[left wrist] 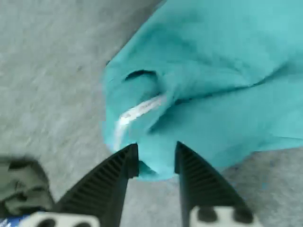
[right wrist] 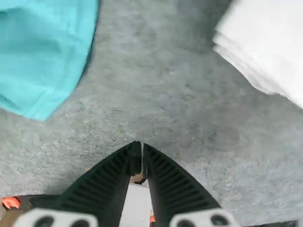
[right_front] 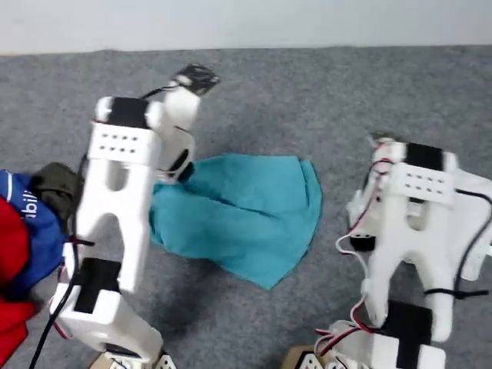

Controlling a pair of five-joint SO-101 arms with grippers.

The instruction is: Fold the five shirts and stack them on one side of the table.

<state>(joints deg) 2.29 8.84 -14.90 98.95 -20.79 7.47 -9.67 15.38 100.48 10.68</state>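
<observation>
At mid-tabletop: one teal shirt is lying doubled over in a rough wedge, its hem corner pointing toward the arms' bases.

- Left claw: is hovering low at the shirt's collar-side edge, jaws standing narrowly apart with the edge of the cloth showing between their tips. It is not clamping anything.
- Right claw: is hanging over bare grey surface with jaws pressed together, holding nothing and sitting between the teal shirt and the white one.
- White shirt: is lying beside the right arm in flat layers. It appears folded, so one item is probably done.
- Heap at the left arm's side: a red shirt, a blue shirt and an olive garment are lying bunched together, seemingly unfolded.

Progress, as judged: early. The teal shirt is looking half-folded, three are waiting, and no stack is showing yet.
</observation>
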